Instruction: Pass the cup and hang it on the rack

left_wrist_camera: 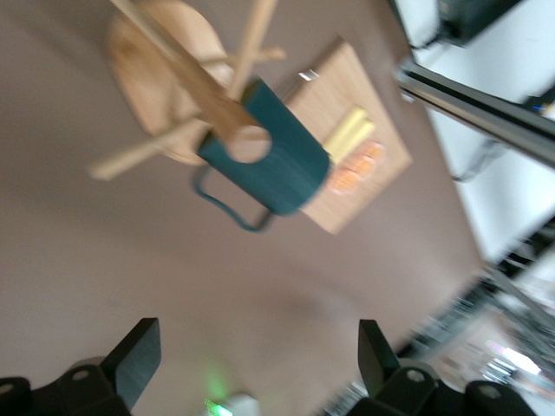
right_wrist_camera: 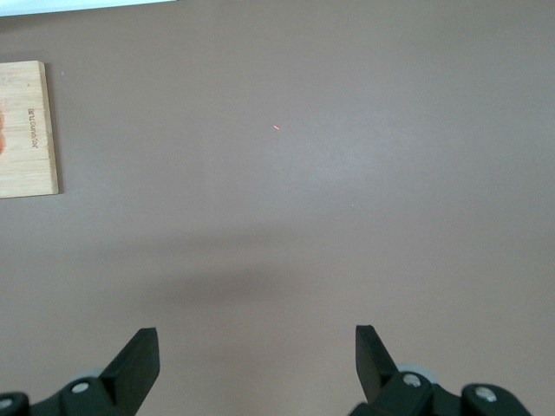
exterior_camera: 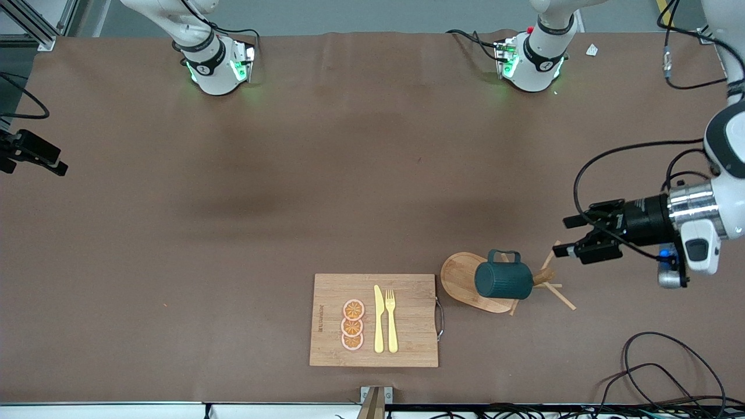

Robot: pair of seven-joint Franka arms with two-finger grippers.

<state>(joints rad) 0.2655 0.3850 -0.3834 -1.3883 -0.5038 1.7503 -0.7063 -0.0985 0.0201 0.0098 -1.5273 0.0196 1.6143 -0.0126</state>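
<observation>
— So, where's the cup point(exterior_camera: 503, 280) sitting?

— It hangs on the rack point(exterior_camera: 465, 279), over the oval base. From my left wrist feed a peg point(left_wrist_camera: 186, 82) appears to run through it, handle point(left_wrist_camera: 227, 208) free.

— And the left gripper point(exterior_camera: 566, 235)?

— Up in the air just beside the rack's pegs, toward the left arm's end of the table. Fingers point(left_wrist_camera: 134, 360) spread wide, pinching nothing.

— Right gripper point(right_wrist_camera: 256, 364)?

— That arm waits; fingers spread apart over bare table point(right_wrist_camera: 347, 173). I see the cutting board point(exterior_camera: 407, 320) beside the rack, toward the right arm's end, carrying a yellow knife point(exterior_camera: 379, 319), fork point(exterior_camera: 391, 320) and orange slices point(exterior_camera: 353, 325).
</observation>
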